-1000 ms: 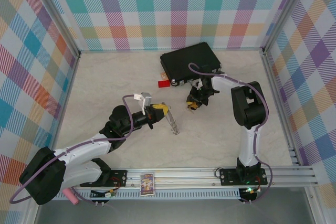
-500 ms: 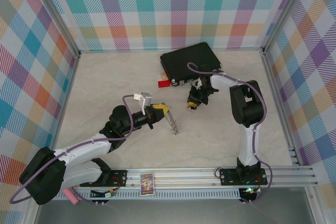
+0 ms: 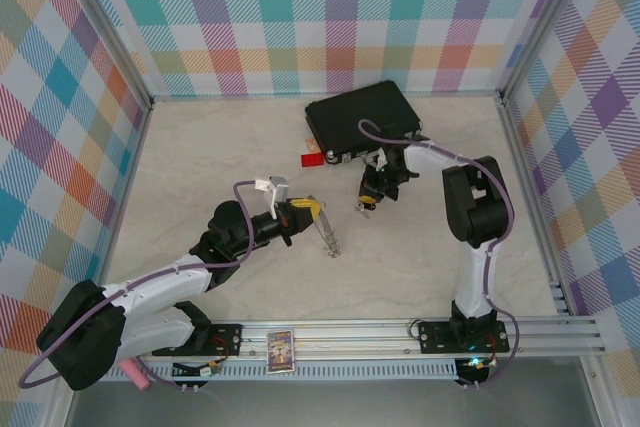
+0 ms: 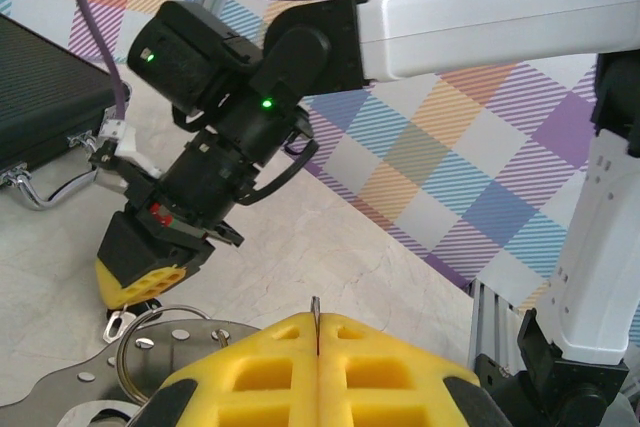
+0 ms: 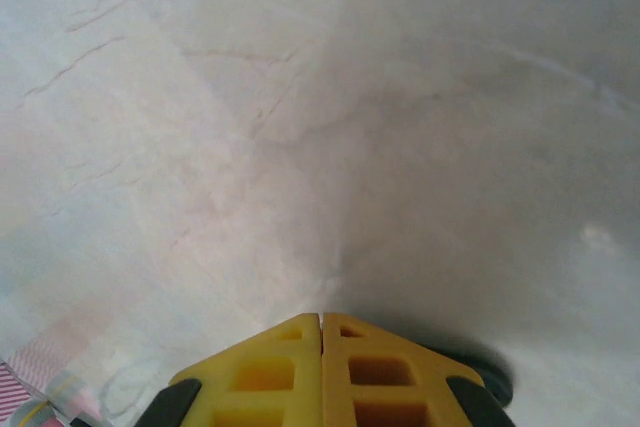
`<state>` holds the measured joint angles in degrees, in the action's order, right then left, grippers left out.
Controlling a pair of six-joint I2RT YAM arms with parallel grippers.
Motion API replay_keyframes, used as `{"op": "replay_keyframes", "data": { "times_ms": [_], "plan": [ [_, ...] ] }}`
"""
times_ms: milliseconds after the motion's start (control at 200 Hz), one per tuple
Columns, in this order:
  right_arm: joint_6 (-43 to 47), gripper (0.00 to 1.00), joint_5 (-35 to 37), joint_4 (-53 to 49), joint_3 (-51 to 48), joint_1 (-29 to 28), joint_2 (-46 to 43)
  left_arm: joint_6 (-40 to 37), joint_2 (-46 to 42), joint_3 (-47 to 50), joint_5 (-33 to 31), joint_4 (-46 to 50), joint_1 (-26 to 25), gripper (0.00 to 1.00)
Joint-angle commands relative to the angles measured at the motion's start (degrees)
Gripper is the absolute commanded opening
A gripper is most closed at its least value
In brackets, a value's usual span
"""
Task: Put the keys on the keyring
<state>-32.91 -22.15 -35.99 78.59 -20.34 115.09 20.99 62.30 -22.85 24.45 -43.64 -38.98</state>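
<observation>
Both sets of fingers closed: left on the keyring, right tip-down on the table.

Top view: my left gripper (image 3: 312, 209) is left of frame centre, pads fully pinched on the keyring (image 3: 328, 232), which sticks out down-right toward the middle of the table (image 3: 200, 147). In the left wrist view the ring's thin edge shows between the yellow pads, with its grey nubbed rim (image 4: 95, 379) at lower left. My right gripper (image 3: 366, 201) is just right of centre, pointing down below the black case (image 3: 362, 115) and red tag (image 3: 313, 159). Its pads are pressed together in the right wrist view, nothing visible between them. A small key (image 4: 116, 325) sits right at its tips; I can't tell if it's gripped.
</observation>
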Motion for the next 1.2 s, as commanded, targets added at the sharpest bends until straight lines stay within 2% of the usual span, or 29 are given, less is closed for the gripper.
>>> {"op": "replay_keyframes", "data": {
  "times_ms": [0, 320, 545, 780, 850, 950, 1065, 1200],
  "plan": [
    [2.0, 0.00, -0.2, 5.4, -3.1, -0.4, -6.9, -0.9, 0.3, -1.6, 0.5, -2.2, -0.8, 0.00],
    [7.8, 0.00, 1.5, 21.5, -16.5, -0.5, -23.8, -2.7, 1.6, -2.5, 0.6, -0.3, -0.8, 0.00],
    [12.2, 0.00, 2.8, 37.9, -28.8, -1.1, -38.6, -5.7, 3.8, -3.8, 0.8, 0.5, -0.8, 0.00],
    [15.1, 0.00, 1.6, 57.2, -40.3, -1.4, -49.8, -7.8, 5.3, -6.1, 0.0, 0.7, -0.8, 0.00],
    [15.4, 0.00, 1.2, 57.6, -41.1, -1.4, -51.8, -8.2, 5.4, -6.4, 1.3, -0.1, -0.8, 0.00],
    [15.5, 0.00, 2.4, 52.0, -39.1, -1.4, -53.7, -7.7, 5.6, -6.8, 1.7, -1.8, -0.9, 0.00],
    [15.0, 0.00, 2.3, 54.5, -40.6, -1.4, -55.9, -8.1, 5.5, -7.9, 2.7, -1.7, -1.1, 0.00],
    [17.6, 0.00, -3.2, 57.2, -42.3, -1.4, -58.6, -8.5, 5.7, -9.6, 2.1, 0.1, -1.5, 0.00]
  ]
}}
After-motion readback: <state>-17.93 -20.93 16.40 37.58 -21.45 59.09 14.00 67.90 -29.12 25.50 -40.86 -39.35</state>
